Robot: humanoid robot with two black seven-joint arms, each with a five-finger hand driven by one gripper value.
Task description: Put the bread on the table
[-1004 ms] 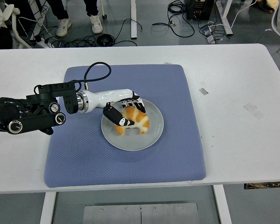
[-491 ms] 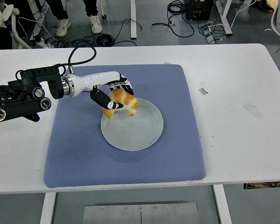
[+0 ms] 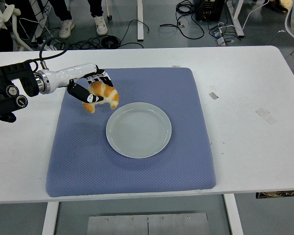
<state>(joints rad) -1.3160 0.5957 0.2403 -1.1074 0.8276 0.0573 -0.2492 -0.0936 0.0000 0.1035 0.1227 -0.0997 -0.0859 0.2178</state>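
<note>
Gripping the bread (image 3: 104, 95) in curled fingers, the left hand (image 3: 90, 90) hangs over the blue mat (image 3: 132, 169), left of the plate (image 3: 138, 129), on the white table (image 3: 245, 98).

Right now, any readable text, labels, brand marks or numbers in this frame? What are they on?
None legible.
Left hand, holding the bread: black-and-white pattern, no letters discernible.
Tape pieces on the table: blank as far as visible.
Plate and blue mat: no print.
</note>
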